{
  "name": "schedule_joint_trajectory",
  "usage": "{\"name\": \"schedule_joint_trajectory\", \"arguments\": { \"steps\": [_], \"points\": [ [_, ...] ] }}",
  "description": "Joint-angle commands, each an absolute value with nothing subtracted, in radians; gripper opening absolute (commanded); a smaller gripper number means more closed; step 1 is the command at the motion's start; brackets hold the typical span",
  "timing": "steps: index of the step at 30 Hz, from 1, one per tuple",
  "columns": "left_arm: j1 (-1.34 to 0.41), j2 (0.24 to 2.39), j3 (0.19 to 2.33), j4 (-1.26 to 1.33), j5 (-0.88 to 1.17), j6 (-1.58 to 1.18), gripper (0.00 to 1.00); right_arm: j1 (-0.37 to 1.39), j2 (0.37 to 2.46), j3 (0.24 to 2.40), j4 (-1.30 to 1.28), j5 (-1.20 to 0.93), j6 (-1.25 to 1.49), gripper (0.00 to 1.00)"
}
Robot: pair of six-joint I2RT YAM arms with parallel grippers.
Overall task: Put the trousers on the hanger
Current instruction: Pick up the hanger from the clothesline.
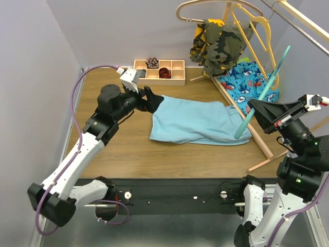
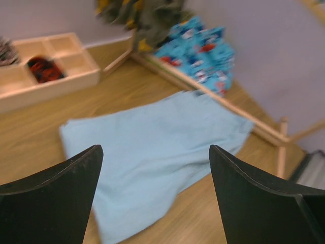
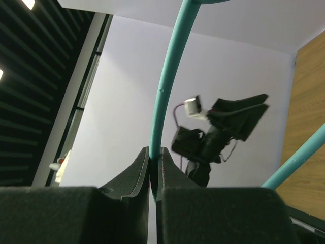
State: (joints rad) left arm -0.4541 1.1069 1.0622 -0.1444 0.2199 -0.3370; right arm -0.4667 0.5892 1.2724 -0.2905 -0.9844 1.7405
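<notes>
The light blue trousers lie flat and wrinkled in the middle of the table. My left gripper hovers at their left end, open and holding nothing. In the left wrist view its black fingers stand wide apart, the gripper framing the trousers below. My right gripper is shut on the thin teal hanger, which slants up to the right. The hanger's lower end reaches over the trousers' right edge. In the right wrist view the gripper pinches the teal hanger.
A wooden compartment box holding small items stands at the back. At the back right, a wooden rack frame carries a camouflage garment, a yellow hanger and a pale wooden hanger. A shark-print cloth lies beneath.
</notes>
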Motion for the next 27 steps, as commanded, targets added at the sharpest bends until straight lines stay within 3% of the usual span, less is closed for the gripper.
{"name": "schedule_joint_trajectory", "arguments": {
  "steps": [1, 15, 27],
  "points": [
    [-0.587, 1.032, 1.147, -0.02, 0.37, -0.4, 0.93, -0.474, 0.568, 1.244, -0.279, -0.963, 1.684, 0.01],
    [-1.069, 1.25, 1.546, -0.041, 0.143, -0.4, 0.93, -0.474, 0.604, 1.285, -0.33, -0.953, 1.644, 0.01],
    [-1.238, 1.494, 1.818, -0.17, 0.042, -0.322, 0.93, -0.474, 0.614, 1.285, -0.356, -0.942, 1.621, 0.01]
  ]
}}
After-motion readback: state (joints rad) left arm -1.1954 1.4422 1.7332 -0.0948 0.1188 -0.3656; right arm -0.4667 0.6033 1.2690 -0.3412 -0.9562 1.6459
